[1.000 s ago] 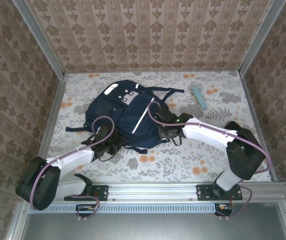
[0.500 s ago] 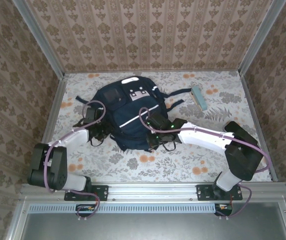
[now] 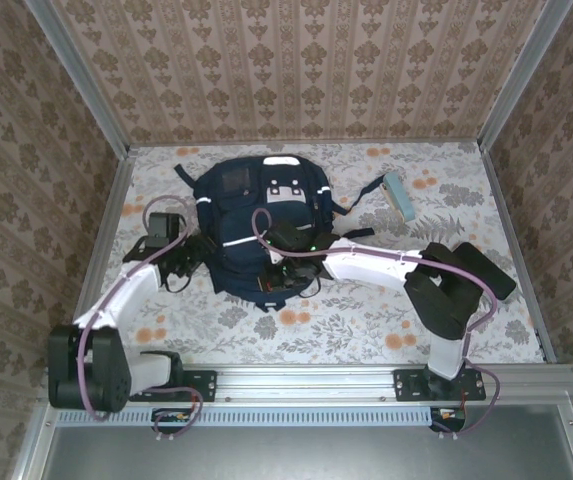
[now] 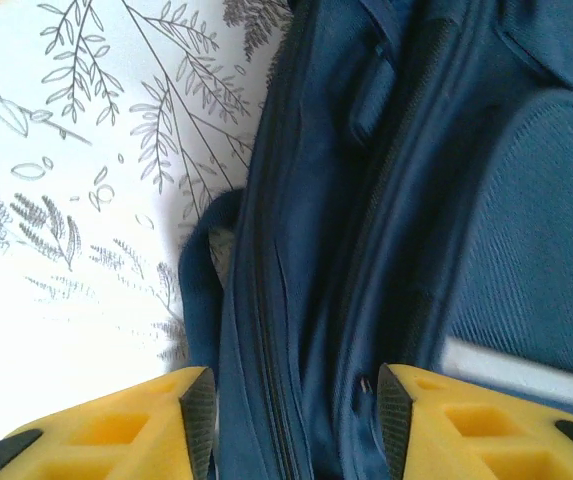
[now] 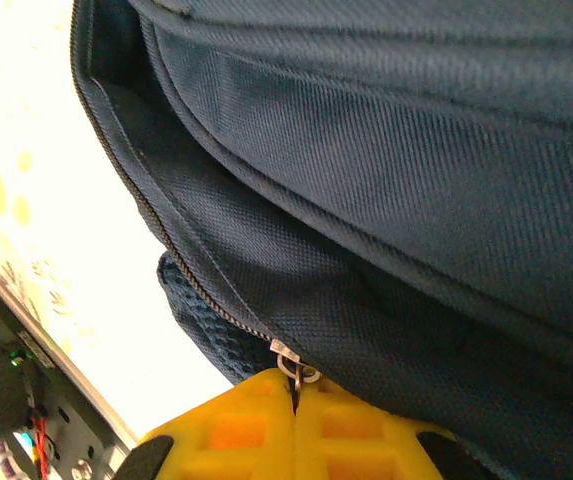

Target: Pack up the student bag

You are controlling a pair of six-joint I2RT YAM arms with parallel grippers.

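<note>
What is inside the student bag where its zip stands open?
Through the opened zip of the student bag, dark navy lining is visible; overhanging fabric covers the rest, so contents are hidden. The right gripper pinches the zip pull.

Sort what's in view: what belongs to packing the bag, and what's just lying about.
Job in hand: student bag; its zipper pull, pinched by the right gripper; left gripper, open at the bag's side.
Lying about: teal block, apart from the bag.
</note>
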